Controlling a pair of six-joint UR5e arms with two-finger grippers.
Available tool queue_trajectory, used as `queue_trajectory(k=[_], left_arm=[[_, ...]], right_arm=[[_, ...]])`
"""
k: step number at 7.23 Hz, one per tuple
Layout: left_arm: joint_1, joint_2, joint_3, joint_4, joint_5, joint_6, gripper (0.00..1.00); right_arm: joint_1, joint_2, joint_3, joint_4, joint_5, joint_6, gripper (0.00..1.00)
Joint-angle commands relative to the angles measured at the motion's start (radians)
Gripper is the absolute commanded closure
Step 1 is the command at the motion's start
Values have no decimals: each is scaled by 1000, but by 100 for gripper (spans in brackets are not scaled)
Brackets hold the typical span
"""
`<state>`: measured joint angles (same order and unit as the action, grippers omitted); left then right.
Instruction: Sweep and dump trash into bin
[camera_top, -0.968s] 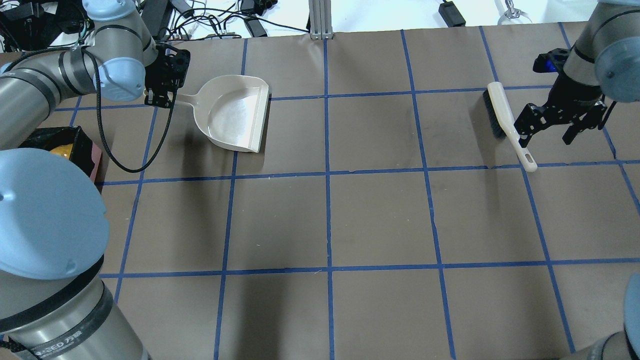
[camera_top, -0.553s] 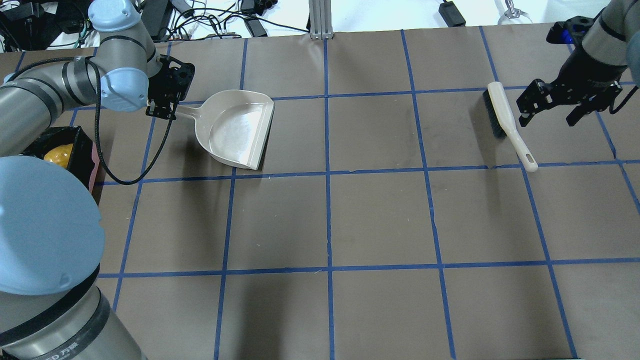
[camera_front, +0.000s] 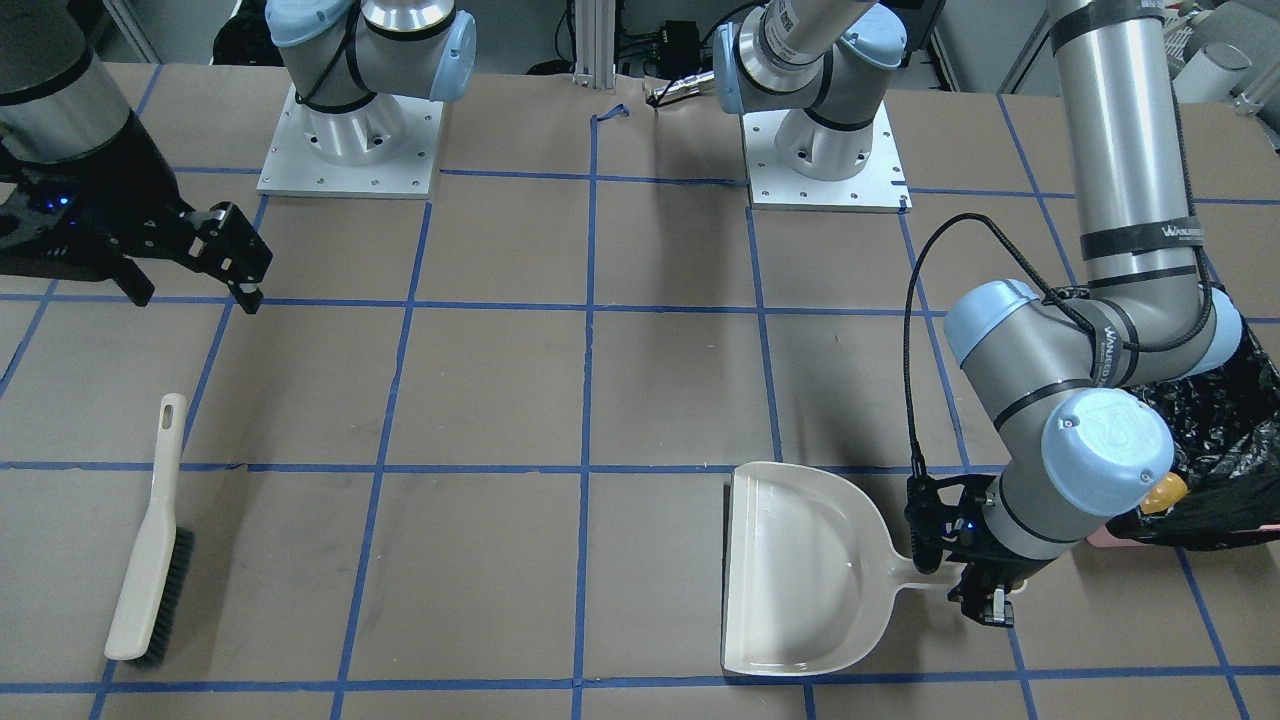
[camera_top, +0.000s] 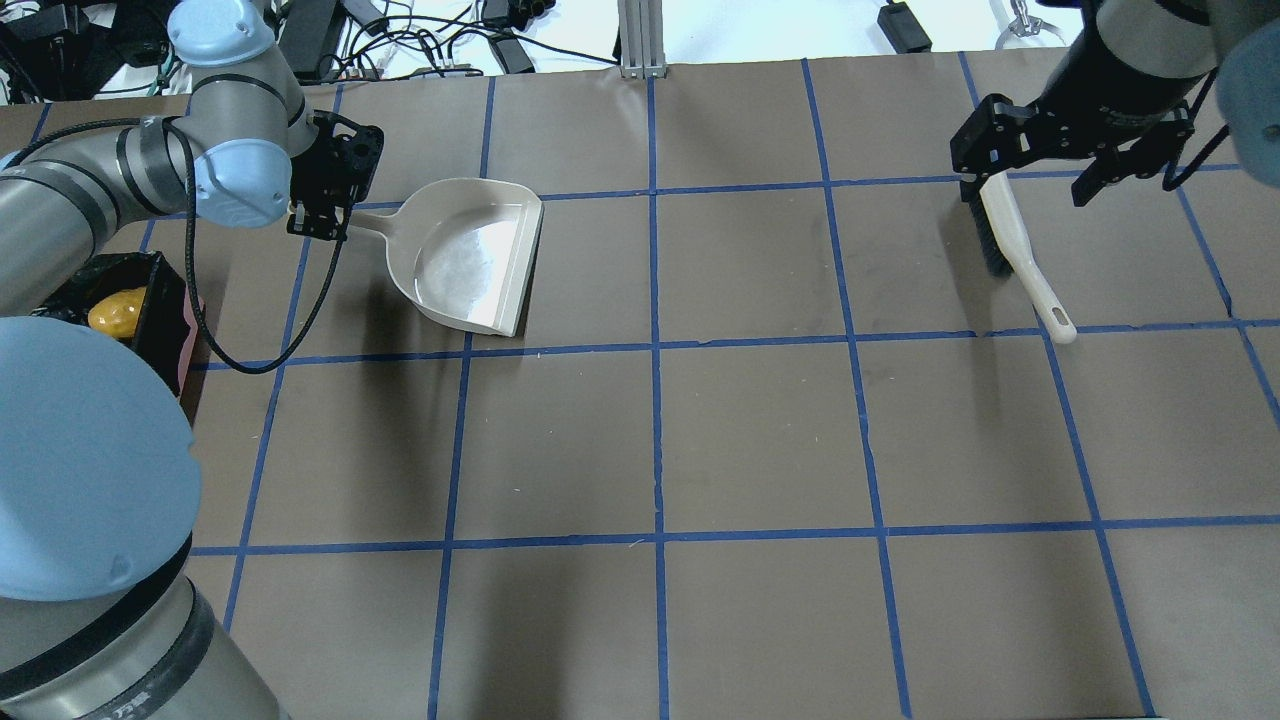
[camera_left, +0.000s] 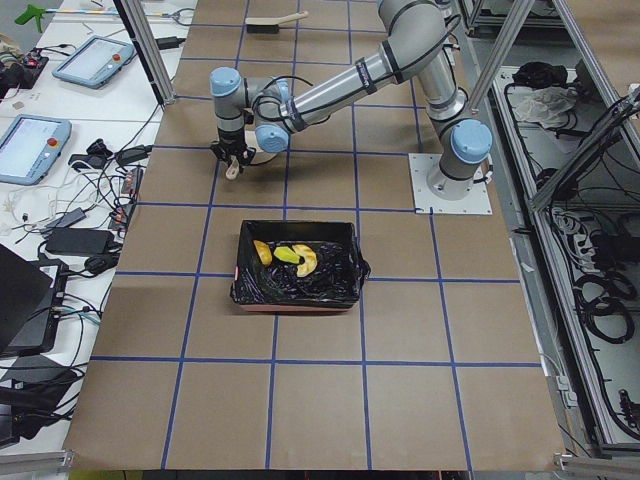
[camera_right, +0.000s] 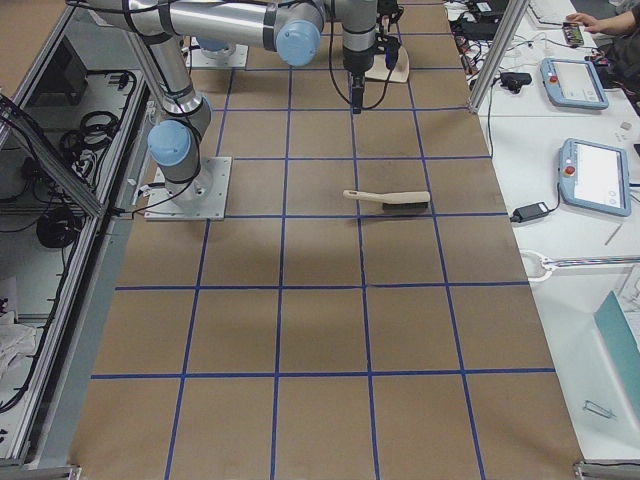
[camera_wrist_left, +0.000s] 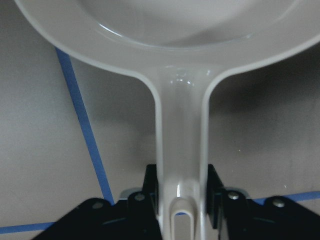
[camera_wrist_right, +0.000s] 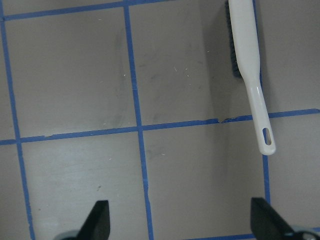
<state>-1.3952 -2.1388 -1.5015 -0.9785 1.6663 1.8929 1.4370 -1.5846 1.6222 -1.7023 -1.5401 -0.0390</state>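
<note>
The bin (camera_left: 345, 290), lined with a black bag, holds the trash: three yellowish pieces, among them the potato (camera_left: 262, 252) and the curved croissant piece (camera_left: 306, 261). The potato also shows in the overhead view (camera_top: 117, 310), inside the bin (camera_top: 160, 275). My left gripper (camera_top: 320, 215) is shut on the handle of the beige dustpan (camera_top: 470, 255), which is empty and low over the table to the right of the bin. The wrist view shows the handle (camera_wrist_left: 182, 150) clamped between the fingers. My right gripper (camera_top: 1025, 178) is open and empty, raised above the beige brush (camera_top: 1012, 240).
The brush lies flat on the table at the far right, bristles (camera_front: 170, 590) on their side. The bin stands at the table's left edge beside my left arm (camera_front: 1050, 350). Cables and tablets lie beyond the table's far edge.
My right gripper has risen and moved away from the brush handle toward the table's far side, still open. The left gripper has shifted the dustpan only slightly.
</note>
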Motion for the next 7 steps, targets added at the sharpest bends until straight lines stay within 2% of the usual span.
queue_trajectory(k=[1, 2, 4, 6, 7], left_arm=[[1, 2, 1, -5, 1, -8, 34], [1, 8, 1, -9, 1, -9, 28], [-1, 46, 7, -25, 1, -49, 26], [-11, 164, 32, -178, 1, -308, 26], [-19, 222, 44, -266, -23, -547, 26]], right_arm=[[71, -31, -18, 48, -17, 57, 0], [97, -28, -18, 36, -21, 63, 0], [109, -23, -19, 24, -78, 6, 0], [109, -22, -12, 29, -61, -16, 0], [111, -20, -8, 26, -66, -25, 0]])
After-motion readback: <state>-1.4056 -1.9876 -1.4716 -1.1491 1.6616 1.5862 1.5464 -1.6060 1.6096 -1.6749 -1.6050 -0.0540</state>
